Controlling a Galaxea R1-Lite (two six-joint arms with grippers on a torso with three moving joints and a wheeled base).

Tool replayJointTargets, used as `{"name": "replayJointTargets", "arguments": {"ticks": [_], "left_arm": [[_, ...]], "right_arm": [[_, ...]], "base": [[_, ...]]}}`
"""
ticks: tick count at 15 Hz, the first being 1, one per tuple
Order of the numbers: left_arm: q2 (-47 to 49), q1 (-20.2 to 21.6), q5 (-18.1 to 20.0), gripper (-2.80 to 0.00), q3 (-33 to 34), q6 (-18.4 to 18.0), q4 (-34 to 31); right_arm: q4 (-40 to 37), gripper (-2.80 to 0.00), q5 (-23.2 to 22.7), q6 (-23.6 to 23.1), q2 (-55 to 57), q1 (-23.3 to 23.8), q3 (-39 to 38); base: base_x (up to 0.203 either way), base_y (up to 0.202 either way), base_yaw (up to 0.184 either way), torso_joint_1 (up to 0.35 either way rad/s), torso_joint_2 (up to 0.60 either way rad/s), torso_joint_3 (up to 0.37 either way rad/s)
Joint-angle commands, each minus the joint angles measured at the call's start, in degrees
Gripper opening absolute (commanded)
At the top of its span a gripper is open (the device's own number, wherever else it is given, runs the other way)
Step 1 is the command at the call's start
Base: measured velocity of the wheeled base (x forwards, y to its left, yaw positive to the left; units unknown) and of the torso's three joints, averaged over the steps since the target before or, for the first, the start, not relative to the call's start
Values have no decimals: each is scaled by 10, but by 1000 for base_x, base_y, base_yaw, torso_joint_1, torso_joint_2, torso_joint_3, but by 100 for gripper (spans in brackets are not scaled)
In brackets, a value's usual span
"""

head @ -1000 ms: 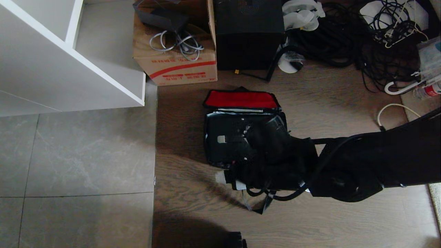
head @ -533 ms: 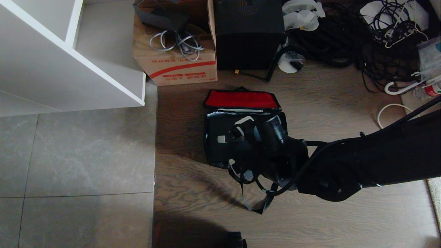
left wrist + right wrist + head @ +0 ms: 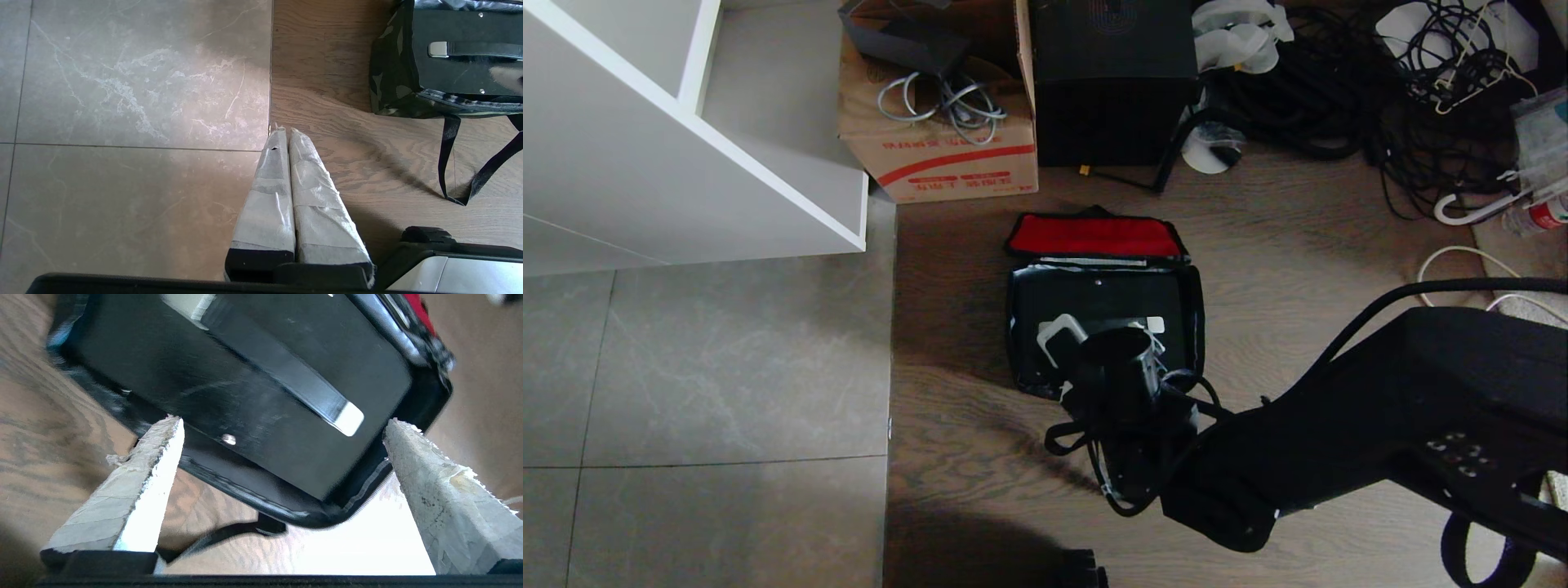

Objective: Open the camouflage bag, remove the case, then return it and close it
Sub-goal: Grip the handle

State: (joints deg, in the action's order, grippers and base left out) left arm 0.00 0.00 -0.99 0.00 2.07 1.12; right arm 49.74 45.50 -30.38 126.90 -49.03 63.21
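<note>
Right arm pulled back toward robot since a second ago, uncovering flat black rectangular case [image 3: 1107, 304] it earlier hid. Soft green-camouflage fabric bag [image 3: 1196, 310] lies open on wooden floor [image 3: 1258, 237], red-lined flap folded away from robot; case inside, long axis left-right. Right claw [image 3: 1104, 328] spread wide, empty, above case's near edge. Left claw [image 3: 284, 130] clenched, parked above floor.

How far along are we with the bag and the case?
Done: the bag lies unzipped on the wood floor, its red-lined flap folded back. The case sits inside it; whether it has already been out, one cannot tell. In hand: nothing. The right end effector hangs open above the case's near edge. The left end effector is shut and parked over the floor. Left: at least closing the bag.
</note>
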Motion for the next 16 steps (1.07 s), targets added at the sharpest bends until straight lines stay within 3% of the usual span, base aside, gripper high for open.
{"name": "replayJointTargets", "arguments": {"ticks": [1, 3, 7, 9, 12, 16], "left_arm": [[0, 0, 0, -280, 5, 0, 0], [0, 0, 0, -280, 5, 0, 0], [0, 0, -1, -280, 5, 0, 0], [0, 0, 0, -280, 5, 0, 0], [0, 0, 0, -280, 5, 0, 0], [0, 0, -1, -280, 5, 0, 0]], "right_arm": [[146, 0, 11, -148, 37, -8, -35], [226, 0, 40, -265, 52, -8, -46], [214, 0, 62, -316, 68, -7, -53], [200, 0, 105, -324, 90, -7, -53], [198, 0, 127, -295, 124, -8, 1], [224, 0, 146, -296, 154, -1, 40]], "base": [[0, 0, 0, 0, 0, 0], [0, 0, 0, 0, 0, 0], [0, 0, 0, 0, 0, 0], [0, 0, 0, 0, 0, 0], [0, 0, 0, 0, 0, 0], [0, 0, 0, 0, 0, 0]]}}
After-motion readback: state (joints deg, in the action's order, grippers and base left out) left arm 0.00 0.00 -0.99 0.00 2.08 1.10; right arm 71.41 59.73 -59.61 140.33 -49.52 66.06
